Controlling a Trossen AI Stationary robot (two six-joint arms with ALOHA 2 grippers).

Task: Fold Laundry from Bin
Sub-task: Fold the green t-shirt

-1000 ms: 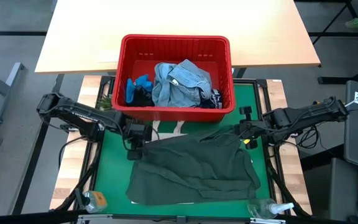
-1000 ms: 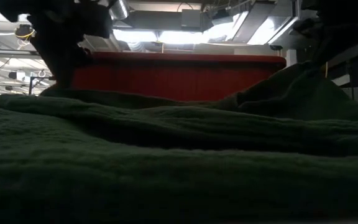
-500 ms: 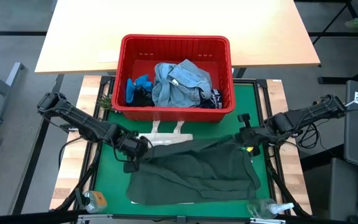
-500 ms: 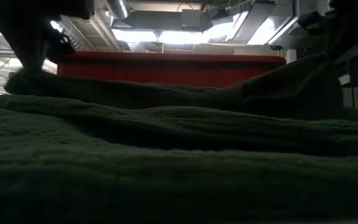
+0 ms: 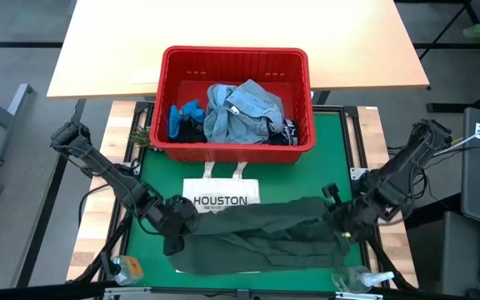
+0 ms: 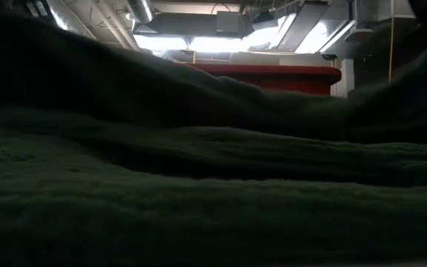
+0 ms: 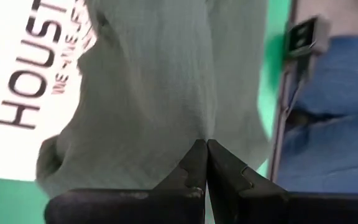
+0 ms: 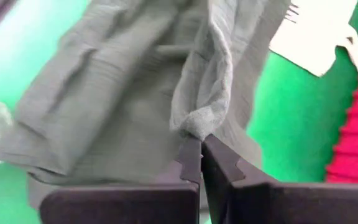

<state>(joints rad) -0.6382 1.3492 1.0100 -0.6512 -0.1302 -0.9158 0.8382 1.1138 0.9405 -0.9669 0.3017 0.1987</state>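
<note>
Left of the white "HOUSTON" tote bag (image 5: 215, 197), the left tool (image 5: 176, 223) is clenched on one corner of the dark green soft garment (image 5: 261, 236). The garment is spread across the green counter mat (image 5: 340, 137), partly over the tote bag's near edge, and the red slotted plastic bin (image 5: 237, 57) stands beyond the bag. Right of the bag, the right tool (image 5: 346, 220) is clenched on the opposite corner. For a clean fold, both corners should be carried level and the edge kept taut.
</note>
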